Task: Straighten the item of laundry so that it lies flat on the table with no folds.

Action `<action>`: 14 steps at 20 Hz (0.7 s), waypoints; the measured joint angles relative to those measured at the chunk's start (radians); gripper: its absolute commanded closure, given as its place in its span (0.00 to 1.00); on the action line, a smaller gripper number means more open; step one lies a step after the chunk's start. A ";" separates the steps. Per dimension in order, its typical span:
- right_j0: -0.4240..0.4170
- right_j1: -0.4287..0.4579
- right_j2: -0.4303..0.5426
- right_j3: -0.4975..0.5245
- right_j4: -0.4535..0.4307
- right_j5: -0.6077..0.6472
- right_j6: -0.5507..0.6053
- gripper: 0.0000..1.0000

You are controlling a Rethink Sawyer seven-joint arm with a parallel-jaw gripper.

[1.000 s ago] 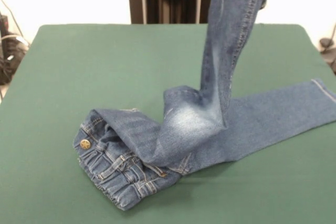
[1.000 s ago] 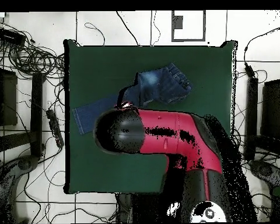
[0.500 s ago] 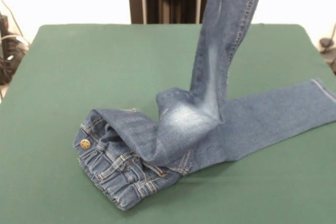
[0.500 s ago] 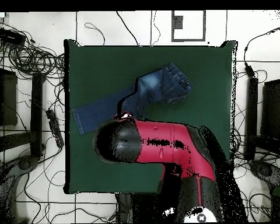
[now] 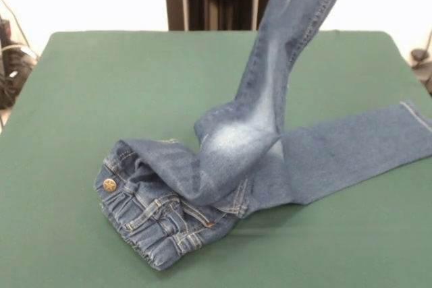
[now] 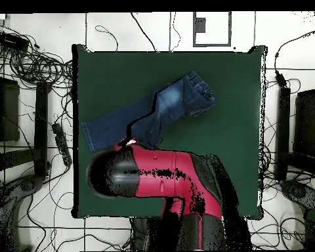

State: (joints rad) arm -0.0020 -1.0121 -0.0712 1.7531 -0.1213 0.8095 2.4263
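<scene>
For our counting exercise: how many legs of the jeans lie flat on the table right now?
1. One leg lies flat on the green table, stretching toward the front view's right edge. The other leg is lifted off it, running up out of the picture's top.

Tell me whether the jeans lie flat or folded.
Folded. One leg of the jeans rises off the table toward the top edge; the other lies flat, and the waistband is bunched.
</scene>
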 measured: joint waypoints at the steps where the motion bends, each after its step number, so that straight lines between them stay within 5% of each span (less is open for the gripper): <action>1: -0.003 -0.004 0.000 0.012 0.004 -0.007 0.000 1.00; 6: -0.046 -0.014 -0.001 0.099 0.012 -0.122 0.000 1.00; 14: -0.191 0.083 0.000 0.256 0.005 -0.520 0.000 1.00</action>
State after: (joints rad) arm -0.1933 -0.9289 -0.0715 2.0087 -0.1165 0.2893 2.4263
